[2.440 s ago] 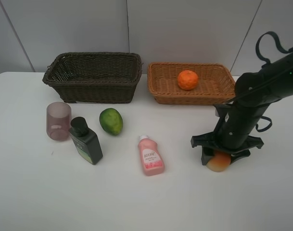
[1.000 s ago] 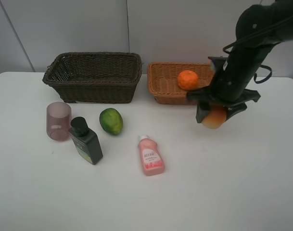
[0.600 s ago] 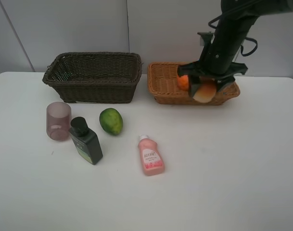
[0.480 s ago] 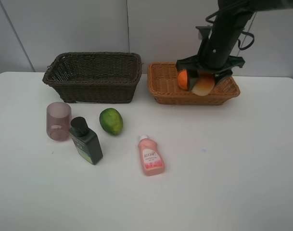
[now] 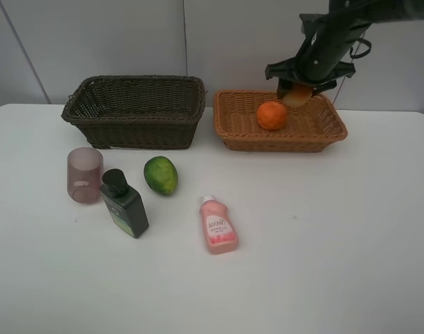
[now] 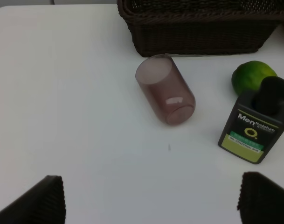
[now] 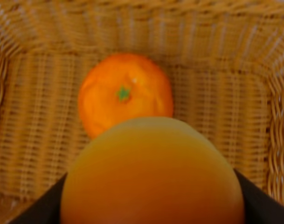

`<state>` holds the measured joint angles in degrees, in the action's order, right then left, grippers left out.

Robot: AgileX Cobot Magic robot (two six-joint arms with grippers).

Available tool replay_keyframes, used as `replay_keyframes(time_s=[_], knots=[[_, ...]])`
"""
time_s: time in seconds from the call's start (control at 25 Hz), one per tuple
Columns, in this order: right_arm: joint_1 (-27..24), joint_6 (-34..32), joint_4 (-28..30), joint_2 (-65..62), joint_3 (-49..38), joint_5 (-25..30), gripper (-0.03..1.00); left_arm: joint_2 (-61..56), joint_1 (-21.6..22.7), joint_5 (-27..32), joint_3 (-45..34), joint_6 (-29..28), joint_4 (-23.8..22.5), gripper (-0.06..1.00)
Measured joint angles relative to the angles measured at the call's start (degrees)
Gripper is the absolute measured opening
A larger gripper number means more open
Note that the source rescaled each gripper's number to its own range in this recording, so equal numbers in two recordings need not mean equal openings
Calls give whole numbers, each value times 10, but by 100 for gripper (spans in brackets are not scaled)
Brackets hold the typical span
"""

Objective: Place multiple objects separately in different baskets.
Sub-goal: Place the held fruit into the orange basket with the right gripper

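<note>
From high up, we see the right gripper [image 5: 301, 86] clamped on the red-yellow fruit [image 5: 298, 96], above the far side of the light basket [image 5: 281, 142]. The orange [image 5: 271, 115] lies in the basket just below the gripper.

In the left wrist view, our left gripper [image 6: 153, 200] holds its jaws wide apart with nothing between them. Ahead of it stand the mauve cup [image 6: 165, 91], the dark green bottle [image 6: 254, 133] and the green fruit [image 6: 251, 75], with the dark basket [image 6: 202, 35] beyond them.

In the right wrist view, the fruit fills the jaws, and the orange sits on the basket floor beyond.
</note>
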<state>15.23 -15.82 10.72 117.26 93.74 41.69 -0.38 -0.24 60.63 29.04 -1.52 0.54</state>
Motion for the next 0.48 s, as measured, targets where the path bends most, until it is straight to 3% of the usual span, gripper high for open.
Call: replay_keyframes(time_s=[0.48], knots=[[-29, 0, 13, 52, 0, -29, 21, 0, 0, 0, 0, 0, 0, 92]])
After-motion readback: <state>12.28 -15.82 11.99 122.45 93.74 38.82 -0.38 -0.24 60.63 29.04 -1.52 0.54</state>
